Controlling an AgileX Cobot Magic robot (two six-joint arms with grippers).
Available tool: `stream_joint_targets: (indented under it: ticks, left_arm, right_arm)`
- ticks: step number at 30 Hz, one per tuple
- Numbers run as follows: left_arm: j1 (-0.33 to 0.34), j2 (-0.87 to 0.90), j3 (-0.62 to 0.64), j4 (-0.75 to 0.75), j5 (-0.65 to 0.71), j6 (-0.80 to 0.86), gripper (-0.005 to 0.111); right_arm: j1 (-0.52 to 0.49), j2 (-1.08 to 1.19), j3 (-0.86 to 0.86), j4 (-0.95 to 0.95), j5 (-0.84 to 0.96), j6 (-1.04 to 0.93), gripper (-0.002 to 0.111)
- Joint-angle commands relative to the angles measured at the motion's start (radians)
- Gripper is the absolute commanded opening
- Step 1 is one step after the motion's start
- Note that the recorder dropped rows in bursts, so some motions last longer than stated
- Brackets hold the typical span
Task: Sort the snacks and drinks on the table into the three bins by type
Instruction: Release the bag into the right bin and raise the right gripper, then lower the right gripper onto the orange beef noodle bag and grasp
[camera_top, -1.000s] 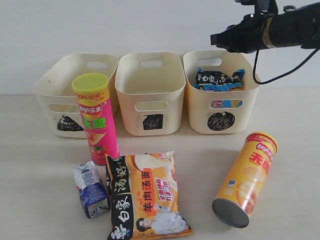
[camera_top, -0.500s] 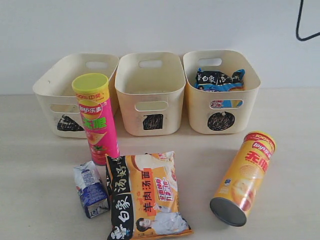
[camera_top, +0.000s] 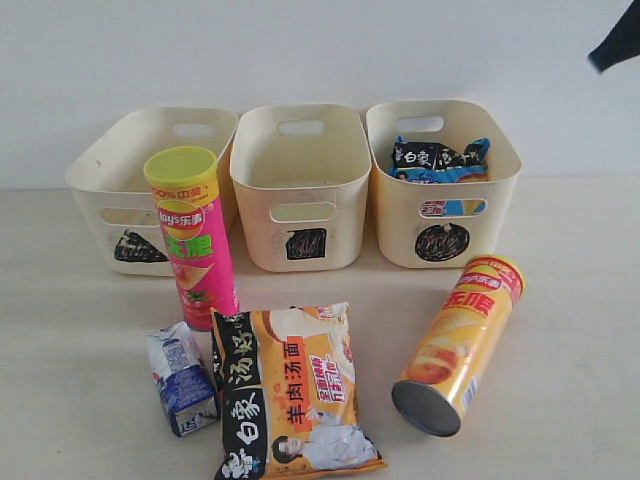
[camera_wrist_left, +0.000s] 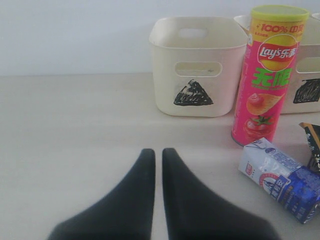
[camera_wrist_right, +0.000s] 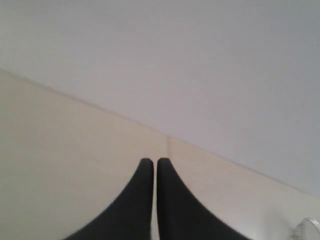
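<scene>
A pink chip tube (camera_top: 192, 235) with a yellow lid stands upright before the left bin (camera_top: 95, 185). On its side at the right lies the orange-yellow tube (camera_top: 455, 345). An orange noodle packet (camera_top: 295, 390) lies flat at the front, with the small drink carton (camera_top: 182, 378) to its left. The blue noodle packet (camera_top: 438, 160) rests in the right bin (camera_top: 450, 235). My left gripper (camera_wrist_left: 158, 152) is shut and empty, low over the table, short of the carton (camera_wrist_left: 280, 177) and pink tube (camera_wrist_left: 272, 75). My right gripper (camera_wrist_right: 155, 162) is shut and empty, facing bare table and wall.
The middle bin (camera_top: 300, 215) holds nothing that I can see. A dark part of the right arm (camera_top: 618, 45) shows at the upper right edge. The wall runs close behind the three bins. The left bin (camera_wrist_left: 195, 65) carries a black scribble mark.
The right arm has pulled away from above the right bin to the upper right edge. The orange-yellow tube has rolled a little to the left.
</scene>
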Motion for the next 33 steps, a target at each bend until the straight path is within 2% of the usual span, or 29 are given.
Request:
stream_joint_targets:
  ticks: [1, 7, 9, 18, 21, 25, 27, 29, 33]
  left_arm:
    - [0.001, -0.003, -0.003, -0.006, -0.008, -0.012, 0.004]
    - [0.001, -0.003, -0.003, -0.006, -0.008, -0.012, 0.004]
    - [0.001, -0.003, -0.003, -0.006, -0.008, -0.012, 0.004]
    - [0.001, -0.003, -0.003, -0.006, -0.008, -0.012, 0.004]
    - [0.001, -0.003, -0.003, -0.006, -0.008, -0.012, 0.004]
    - [0.001, -0.003, -0.003, -0.006, -0.008, -0.012, 0.004]
    - [0.001, -0.003, -0.003, -0.006, -0.008, -0.012, 0.004]
    - [0.001, -0.003, -0.003, -0.006, -0.008, -0.012, 0.004]
    - [0.001, -0.003, -0.003, -0.006, -0.008, -0.012, 0.004]
  right_arm:
    - [-0.004, -0.008, -0.005, 0.45, 0.044, -0.307, 0.0]
    - [-0.004, -0.006, -0.005, 0.998, 0.201, -0.671, 0.0]
    - [-0.004, -0.006, -0.005, 1.119, 0.263, -0.756, 0.0]
    - [-0.002, 0.009, 0.03, 1.417, 0.458, -1.034, 0.0]
    - [-0.002, 0.033, 0.096, 1.501, 0.456, -1.117, 0.0]
    - [0.006, 0.091, 0.151, 1.594, 0.427, -1.131, 0.0]
    - [0.026, 0.127, 0.15, 1.594, 0.439, -1.129, 0.007]
    - [0.054, 0.16, 0.15, 1.597, 0.442, -1.122, 0.02]
    - [0.115, 0.226, 0.15, 1.588, 0.428, -1.122, 0.064]
